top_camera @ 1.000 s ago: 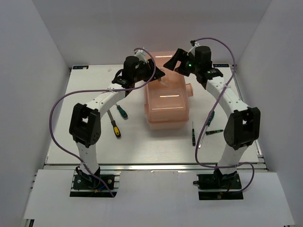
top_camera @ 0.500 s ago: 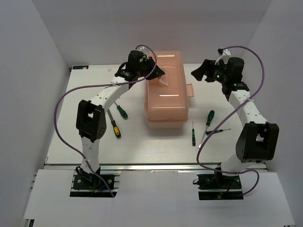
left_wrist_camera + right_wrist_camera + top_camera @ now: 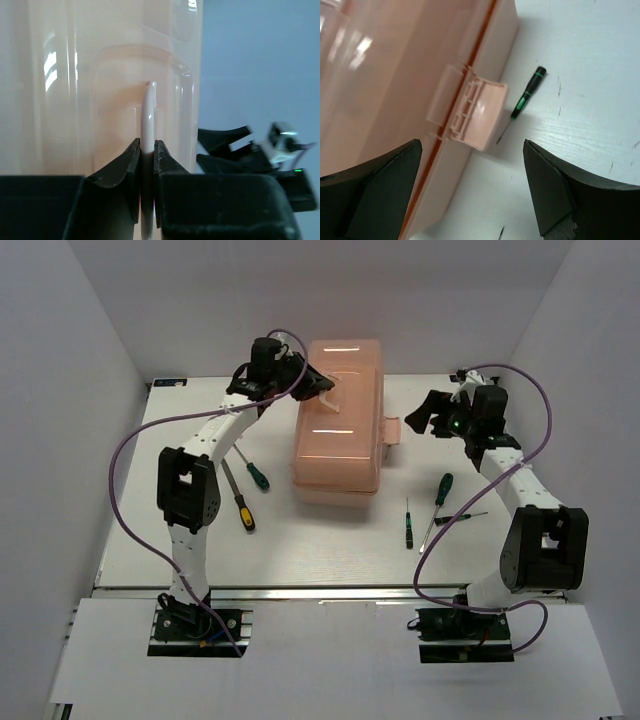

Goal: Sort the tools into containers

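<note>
The salmon-pink toolbox (image 3: 335, 440) stands closed at mid-table. My left gripper (image 3: 318, 388) is shut on its thin lid handle (image 3: 148, 107), seen edge-on between the fingers (image 3: 131, 165) in the left wrist view. My right gripper (image 3: 425, 415) is open and empty, just right of the box's flipped-out latch (image 3: 392, 430), which also shows in the right wrist view (image 3: 475, 112). Screwdrivers lie on the table: a green-and-black one (image 3: 258, 476) and a yellow-and-black one (image 3: 240, 505) left of the box, a green one (image 3: 440, 490) and thin precision ones (image 3: 408, 525) to its right.
White enclosure walls stand close on the left, right and back. A small black-green precision screwdriver (image 3: 527, 92) lies on the table just beyond the latch. Purple cables loop over both arms.
My right gripper has left the box top and swung out to the right, open. My left gripper has closed on the handle, and the box has shifted a little left and turned.
</note>
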Controlling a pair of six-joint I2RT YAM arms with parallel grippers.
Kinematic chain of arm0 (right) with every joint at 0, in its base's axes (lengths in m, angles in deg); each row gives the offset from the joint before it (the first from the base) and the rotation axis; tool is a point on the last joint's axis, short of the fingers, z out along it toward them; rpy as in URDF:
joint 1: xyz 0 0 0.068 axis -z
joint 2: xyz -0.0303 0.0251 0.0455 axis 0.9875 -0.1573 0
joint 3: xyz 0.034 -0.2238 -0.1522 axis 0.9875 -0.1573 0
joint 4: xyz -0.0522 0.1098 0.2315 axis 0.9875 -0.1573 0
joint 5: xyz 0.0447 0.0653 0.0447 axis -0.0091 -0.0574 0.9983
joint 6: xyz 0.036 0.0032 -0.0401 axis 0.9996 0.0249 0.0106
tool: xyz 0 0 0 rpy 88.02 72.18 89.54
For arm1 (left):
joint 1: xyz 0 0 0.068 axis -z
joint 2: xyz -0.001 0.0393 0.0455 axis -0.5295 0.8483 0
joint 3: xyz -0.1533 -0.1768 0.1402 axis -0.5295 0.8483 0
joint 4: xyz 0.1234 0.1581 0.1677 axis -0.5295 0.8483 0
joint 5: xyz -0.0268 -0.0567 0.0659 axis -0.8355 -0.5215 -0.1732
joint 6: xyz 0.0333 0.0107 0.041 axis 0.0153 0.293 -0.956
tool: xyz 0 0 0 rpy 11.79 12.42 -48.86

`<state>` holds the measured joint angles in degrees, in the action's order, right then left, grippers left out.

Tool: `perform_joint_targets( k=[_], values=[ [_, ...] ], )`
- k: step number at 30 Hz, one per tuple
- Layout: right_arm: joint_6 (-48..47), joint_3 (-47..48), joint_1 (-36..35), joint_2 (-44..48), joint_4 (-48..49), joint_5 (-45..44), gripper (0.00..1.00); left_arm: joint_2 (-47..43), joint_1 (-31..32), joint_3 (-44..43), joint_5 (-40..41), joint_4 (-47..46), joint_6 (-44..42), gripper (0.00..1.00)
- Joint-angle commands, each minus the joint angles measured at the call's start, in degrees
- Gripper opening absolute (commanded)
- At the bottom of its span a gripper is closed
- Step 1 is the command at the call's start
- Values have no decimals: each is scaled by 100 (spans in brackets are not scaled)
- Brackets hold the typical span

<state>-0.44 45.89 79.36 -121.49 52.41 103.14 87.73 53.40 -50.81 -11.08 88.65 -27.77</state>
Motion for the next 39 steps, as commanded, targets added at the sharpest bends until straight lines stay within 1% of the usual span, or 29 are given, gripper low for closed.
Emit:
perform_joint_targets(
  k=[1,5,10,12,16,18,22,25,27,28,29,31,32,33,34,35,39],
  values=[
    [226,-180,0,173,-10,-193,87,-739,-420,216,-225,-1157,691,0],
    [428,-496,-17,155,60,79,84,-766,-570,314,-594,-1625,1261,0],
    [639,-550,-166,-28,95,421,78,-687,-666,454,-1095,-2598,1913,0],
    [700,-506,-316,-108,95,466,76,-634,-675,463,-1209,-2723,2098,0],
    [929,-322,-623,-502,7,528,75,-599,-675,533,-1464,-3004,2265,0],
    [938,-208,-737,-635,-63,406,73,-625,-675,647,-1517,-3092,2344,0],
    [999,135,-949,-1047,-283,-270,70,-739,-719,937,-1570,-3346,2449,0],
    [1017,215,-1001,-1232,-283,-500,68,-784,-772,1122,-1640,-3505,2564,0],
    [965,302,-1028,-1321,-283,-536,64,-784,-807,1192,-1728,-3541,2599,0],
    [947,338,-1080,-1399,-283,-588,62,-792,-825,1219,-1754,-3567,2608,0],
    [921,399,-1124,-1444,-283,-623,53,-792,-868,1245,-1772,-3576,2608,0],
    [859,443,-1230,-1505,-257,-815,42,-836,-930,1386,-1816,-3602,2608,0],
    [850,461,-1256,-1514,-248,-921,32,-871,-965,1447,-1833,-3611,2599,0],
    [841,461,-1283,-1515,-248,-1009,17,-906,-1052,1517,-1834,-3611,2599,0],
    [798,461,-1318,-1497,-248,-1202,11,-959,-1105,1683,-1834,-3629,2590,0],
    [771,470,-1335,-1488,-265,-1317,0,-1064,-1219,1781,-1825,-3637,2573,0],
    [666,417,-1344,-1436,-283,-1800,0,-1424,-1545,2238,-1860,-3480,2389,0]
  ],
)
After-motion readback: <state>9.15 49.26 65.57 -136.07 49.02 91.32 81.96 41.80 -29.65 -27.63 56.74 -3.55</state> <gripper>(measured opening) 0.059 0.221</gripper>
